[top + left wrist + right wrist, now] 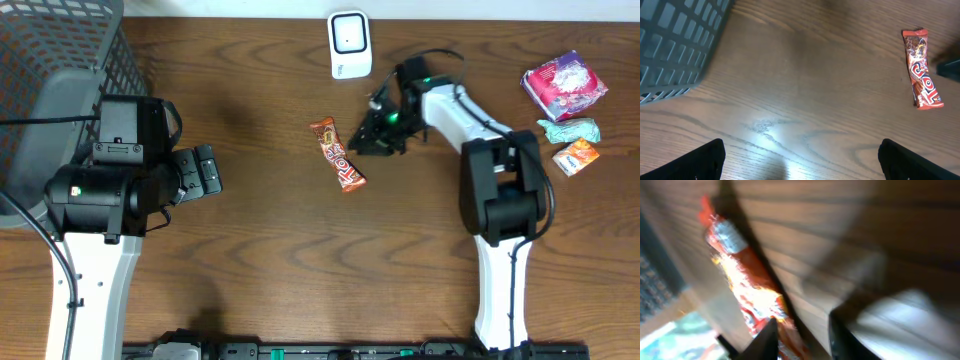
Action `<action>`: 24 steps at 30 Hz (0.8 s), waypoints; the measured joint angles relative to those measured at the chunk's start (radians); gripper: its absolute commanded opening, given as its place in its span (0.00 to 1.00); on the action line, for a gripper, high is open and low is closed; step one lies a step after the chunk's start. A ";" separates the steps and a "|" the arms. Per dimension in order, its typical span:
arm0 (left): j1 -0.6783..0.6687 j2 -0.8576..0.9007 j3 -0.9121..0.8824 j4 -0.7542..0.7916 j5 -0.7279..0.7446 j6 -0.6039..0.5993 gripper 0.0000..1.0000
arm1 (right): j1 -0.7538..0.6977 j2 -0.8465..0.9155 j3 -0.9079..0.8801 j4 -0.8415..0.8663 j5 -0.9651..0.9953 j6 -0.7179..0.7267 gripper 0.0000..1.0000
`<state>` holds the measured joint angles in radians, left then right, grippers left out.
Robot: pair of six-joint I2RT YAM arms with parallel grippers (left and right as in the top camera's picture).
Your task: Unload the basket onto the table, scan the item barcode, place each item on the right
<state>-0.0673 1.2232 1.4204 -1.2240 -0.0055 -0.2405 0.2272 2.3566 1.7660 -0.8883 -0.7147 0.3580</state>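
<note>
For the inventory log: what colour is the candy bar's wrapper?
Red with white lettering. The candy bar shows best in the left wrist view.

Red-orange foil candy bar flat on brown wooden table | black right gripper just beside it, right-edge side | white boxy scanner by far edge

White arm links, black joint housings, black cables, green status lights, black fingers
</note>
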 measured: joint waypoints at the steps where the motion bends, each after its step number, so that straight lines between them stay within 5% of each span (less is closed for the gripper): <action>1: 0.000 0.000 0.000 0.000 0.000 0.000 0.98 | -0.008 -0.001 0.015 -0.032 0.026 -0.010 0.37; 9: 0.000 0.000 0.000 0.000 0.000 0.000 0.98 | 0.026 -0.044 0.160 -0.246 0.228 -0.112 0.47; 24: 0.000 0.000 0.000 0.000 0.000 0.000 0.98 | 0.350 -0.080 0.183 -0.190 0.700 -0.234 0.53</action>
<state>-0.0673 1.2228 1.4204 -1.2240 -0.0051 -0.2405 0.5774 2.2768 1.9495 -1.0782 -0.0151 0.1242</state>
